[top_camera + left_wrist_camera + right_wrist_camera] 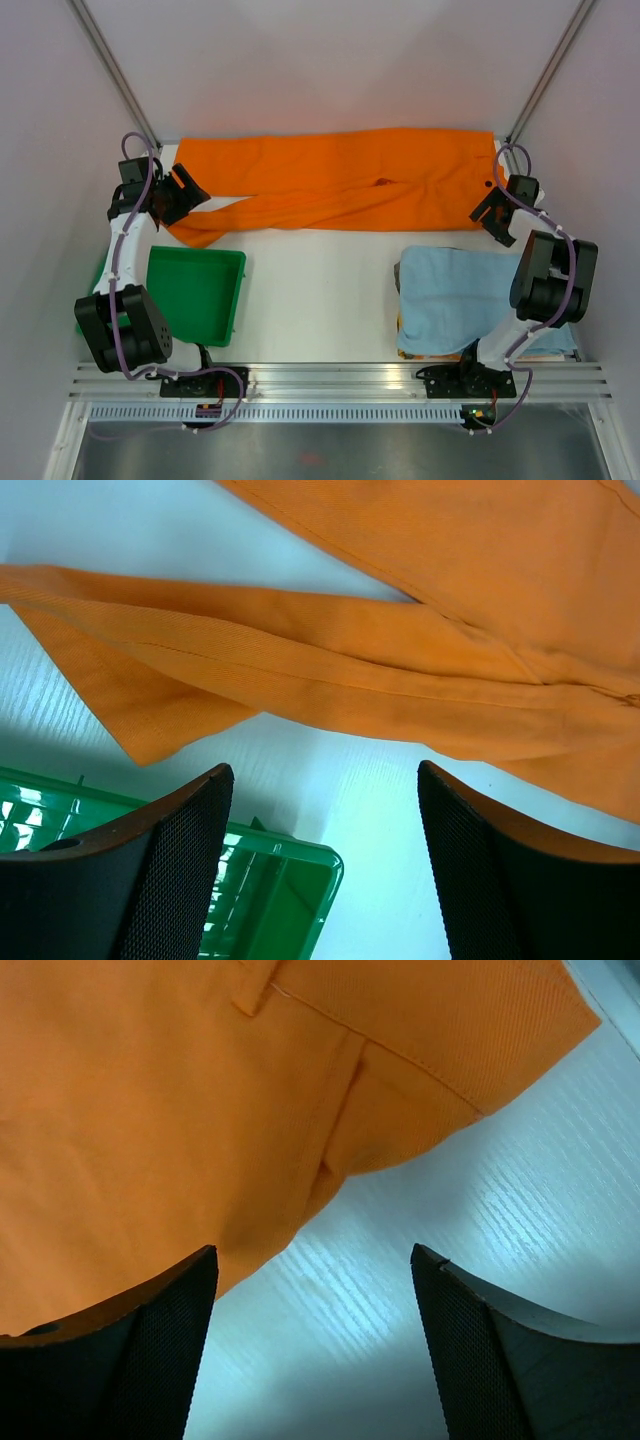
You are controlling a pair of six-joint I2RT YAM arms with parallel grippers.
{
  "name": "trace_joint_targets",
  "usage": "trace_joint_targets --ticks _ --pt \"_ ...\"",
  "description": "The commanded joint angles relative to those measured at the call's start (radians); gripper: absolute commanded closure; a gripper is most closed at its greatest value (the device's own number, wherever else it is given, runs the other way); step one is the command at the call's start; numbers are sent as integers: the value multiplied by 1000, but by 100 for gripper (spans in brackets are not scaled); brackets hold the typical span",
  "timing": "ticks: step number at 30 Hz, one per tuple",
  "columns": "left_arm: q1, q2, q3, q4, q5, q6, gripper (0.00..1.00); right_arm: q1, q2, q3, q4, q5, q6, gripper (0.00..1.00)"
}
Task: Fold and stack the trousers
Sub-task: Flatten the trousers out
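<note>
The bright orange trousers [340,180] lie spread across the far side of the table, waistband to the right and leg ends to the left. My left gripper [185,195] hovers open at the leg ends, nothing between its fingers; its wrist view shows the orange legs [330,660] ahead of the jaws. Over at the waistband corner my right gripper [492,215] also stands open and empty. In the right wrist view, the waistband with a belt loop [200,1110] fills the upper left above bare table.
A green tray [195,292] sits at the near left, its corner [290,880] showing between the left fingers. A folded light blue cloth [460,300] lies at the near right beside the right arm's base. White walls close in left and right.
</note>
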Motion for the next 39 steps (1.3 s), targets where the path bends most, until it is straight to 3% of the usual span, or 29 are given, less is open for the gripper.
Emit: trace_joint_targets --ticks 1,4,5,8,9,14,17,21,22,24,25,30,32,39 --pt "1 -16 -10 22 -17 42 21 -4 51 40 7 67 45 17" --pt "1 5 -10 27 -6 42 22 -4 85 52 17 89 28 38" --pt "1 11 -12 27 -2 41 23 -4 87 58 24 103 20 59" --pt "-13 40 -13 26 -31 42 27 -4 71 86 37 91 3 100" --pt "-39 48 -7 10 -55 56 28 -4 47 103 14 72 -9 100" --pt "-166 102 68 -56 -249 107 30 4 -103 201 -61 63 -56 100" --pt "-194 99 61 -47 -243 94 29 4 -215 204 -48 80 -87 100" --pt "-194 85 42 -37 -230 93 29 2 -193 242 -93 83 -102 98" --pt "-194 82 41 -36 -226 93 29 4 -180 247 -114 84 -93 71" --pt "-194 76 36 -36 -226 96 28 4 -153 221 -132 95 -52 47" --pt "-194 73 36 -34 -227 97 28 2 -148 204 -132 101 -35 29" --pt "-194 68 31 -39 -226 94 26 -1 -102 115 -75 107 65 23" --pt "-194 70 28 -36 -223 90 25 -3 -68 103 -65 143 111 17" --pt "-194 89 30 -40 -232 84 24 -3 -16 -3 81 178 239 19"
